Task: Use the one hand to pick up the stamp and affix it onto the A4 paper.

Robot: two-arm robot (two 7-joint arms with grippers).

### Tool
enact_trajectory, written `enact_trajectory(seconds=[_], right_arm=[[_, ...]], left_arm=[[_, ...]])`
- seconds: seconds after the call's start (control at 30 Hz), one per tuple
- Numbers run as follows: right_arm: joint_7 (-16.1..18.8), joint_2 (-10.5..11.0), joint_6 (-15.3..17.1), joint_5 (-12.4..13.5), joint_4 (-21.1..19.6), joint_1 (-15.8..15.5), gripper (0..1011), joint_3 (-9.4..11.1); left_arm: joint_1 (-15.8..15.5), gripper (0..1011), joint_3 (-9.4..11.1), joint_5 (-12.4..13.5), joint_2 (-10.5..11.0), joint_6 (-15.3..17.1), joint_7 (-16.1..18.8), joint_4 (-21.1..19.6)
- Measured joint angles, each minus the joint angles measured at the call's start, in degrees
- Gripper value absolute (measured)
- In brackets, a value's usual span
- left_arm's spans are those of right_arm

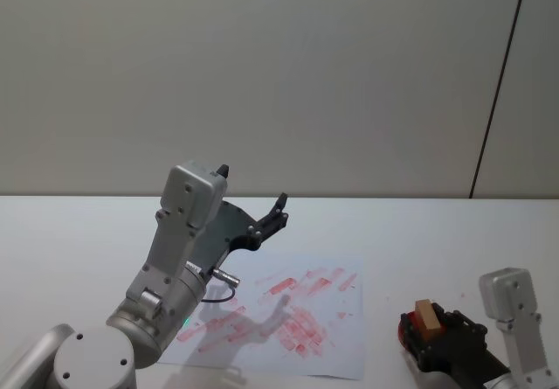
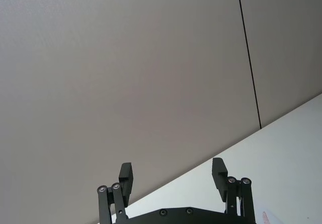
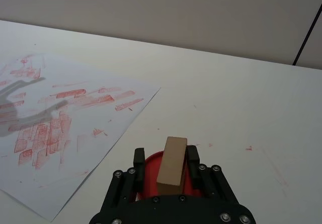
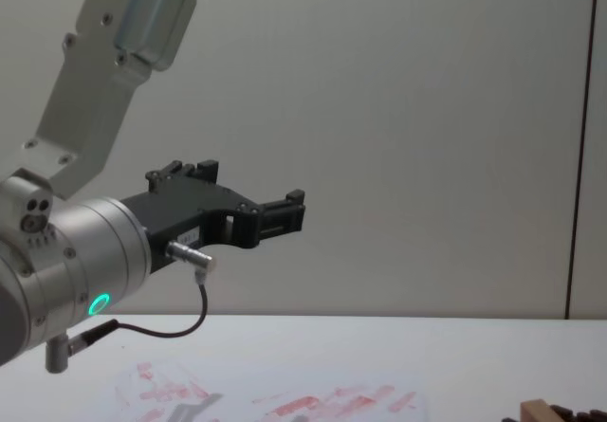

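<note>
The stamp [image 3: 172, 160], a small light-brown wooden block, stands slightly tilted on a round red ink pad [image 3: 151, 166] at the table's near right. My right gripper [image 3: 166, 156] straddles it, open: one finger [image 3: 192, 153] lies against the block, while red pad shows between the block and the other finger. In the head view the stamp [image 1: 426, 316] sticks up from that gripper [image 1: 441, 336]. The A4 paper [image 1: 336, 341], white with many red prints, lies in the middle of the table. My left gripper [image 1: 271, 218] hangs open, high above the paper.
The left arm's silver wrist, with its green light [image 4: 98, 303] and black cable, rises over the paper's left side and casts a shadow on the sheet. White table [image 3: 241, 108] stretches beyond the paper to a plain wall.
</note>
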Motion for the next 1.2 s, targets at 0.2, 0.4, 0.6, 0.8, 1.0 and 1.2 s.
enact_trajectory(seconds=[0.2, 0.4, 0.6, 0.8, 1.0, 1.2], right_arm=[[0.0, 0.0, -0.1, 0.0, 0.0, 0.0, 343, 0.0], [0.0, 0.0, -0.1, 0.0, 0.0, 0.0, 220, 0.0], [0.7, 0.0, -1.1, -0.4, -0.2, 0.2, 221, 0.1], [2.6, -0.1, -2.7, -0.7, -1.1, 0.9, 220, 0.1], [5.7, -0.8, -3.5, -1.0, -2.1, 2.4, 221, -0.1], [9.4, -2.6, -2.5, -2.0, -1.7, 5.1, 221, -1.0]], left_arm=[[0.0, 1002, 0.0, 0.0, 0.0, 0.0, 0.0, 0.0], [0.0, 1002, 0.0, 0.0, 0.0, 0.0, 0.0, 0.0], [0.0, 1002, 0.0, 0.0, 0.0, 0.0, 0.0, 0.0], [0.0, 1003, 0.0, 0.0, 0.0, 0.0, 0.0, 0.0], [0.0, 1002, 0.0, 0.0, 0.0, 0.0, 0.0, 0.0], [0.0, 1003, 0.0, 0.0, 0.0, 0.0, 0.0, 0.0]])
